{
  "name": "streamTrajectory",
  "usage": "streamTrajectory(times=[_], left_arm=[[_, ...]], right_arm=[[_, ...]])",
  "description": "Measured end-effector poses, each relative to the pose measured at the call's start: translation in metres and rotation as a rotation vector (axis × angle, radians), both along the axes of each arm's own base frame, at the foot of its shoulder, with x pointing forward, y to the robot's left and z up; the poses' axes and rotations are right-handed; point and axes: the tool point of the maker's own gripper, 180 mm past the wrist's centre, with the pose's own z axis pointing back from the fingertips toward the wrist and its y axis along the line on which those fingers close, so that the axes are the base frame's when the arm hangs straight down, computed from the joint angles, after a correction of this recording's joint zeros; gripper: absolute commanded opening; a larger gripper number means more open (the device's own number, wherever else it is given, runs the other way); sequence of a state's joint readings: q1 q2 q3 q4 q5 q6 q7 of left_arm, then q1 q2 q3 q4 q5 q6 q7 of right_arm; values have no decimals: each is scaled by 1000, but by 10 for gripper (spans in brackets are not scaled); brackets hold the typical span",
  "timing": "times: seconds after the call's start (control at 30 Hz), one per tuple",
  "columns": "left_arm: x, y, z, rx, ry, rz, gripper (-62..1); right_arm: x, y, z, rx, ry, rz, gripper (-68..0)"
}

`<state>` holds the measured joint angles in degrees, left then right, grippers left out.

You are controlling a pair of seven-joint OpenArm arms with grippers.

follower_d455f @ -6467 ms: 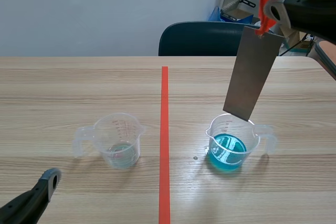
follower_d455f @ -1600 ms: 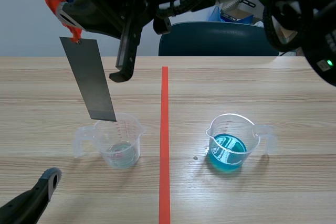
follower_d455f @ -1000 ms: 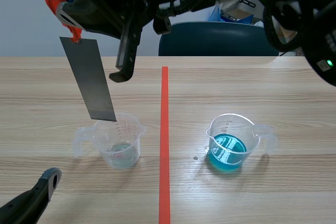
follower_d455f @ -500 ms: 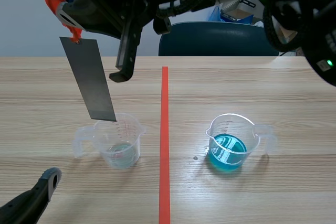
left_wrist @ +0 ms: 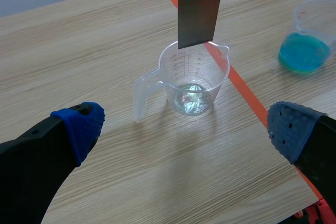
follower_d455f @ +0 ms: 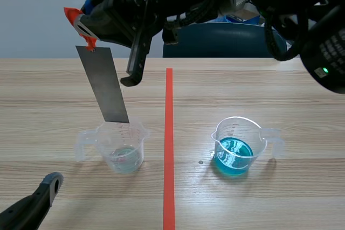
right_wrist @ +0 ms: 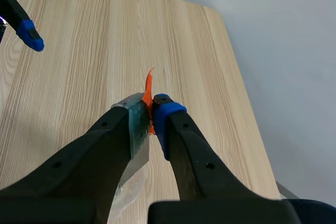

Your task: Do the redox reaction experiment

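- Where the pale wooden table [follower_d455f: 48, 90] runs toward twelve o'clock: split by an orange-red line [follower_d455f: 168, 133], backed by a dark chair [follower_d455f: 215, 44] and grey wall [follower_d455f: 32, 14].
- At eight o'clock of that line, clear beaker [follower_d455f: 121, 144]; at four, blue-filled beaker [follower_d455f: 237, 145].
- Tilted over the clear beaker's rim, metal strip [follower_d455f: 107, 87], clamped at its orange-taped top by the right gripper [right_wrist: 149, 109].
- Spread wide on nothing: left gripper [left_wrist: 186, 127].
- Chair partly hidden behind the arm; strip-to-rim contact hard to judge.

The metal strip [follower_d455f: 106, 87] hangs over the left cup [follower_d455f: 121, 144]; the right cup [follower_d455f: 237, 144] stands across the tape line [follower_d455f: 168, 133].
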<state>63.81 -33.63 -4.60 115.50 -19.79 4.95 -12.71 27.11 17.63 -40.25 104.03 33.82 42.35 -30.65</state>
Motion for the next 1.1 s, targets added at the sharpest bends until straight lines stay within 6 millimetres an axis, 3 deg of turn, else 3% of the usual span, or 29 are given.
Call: streamTrajectory(times=[0.17, 0.37, 1.1], left_arm=[[0, 0, 0, 0, 0, 0, 14], [0, 0, 0, 0, 0, 0, 14], [0, 0, 0, 0, 0, 0, 14]], right_arm=[[6, 0, -4, 12, 3, -8, -667], [0, 8, -32, -39, 35, 22, -667], [12, 9, -105, -98, 6, 49, -667]])
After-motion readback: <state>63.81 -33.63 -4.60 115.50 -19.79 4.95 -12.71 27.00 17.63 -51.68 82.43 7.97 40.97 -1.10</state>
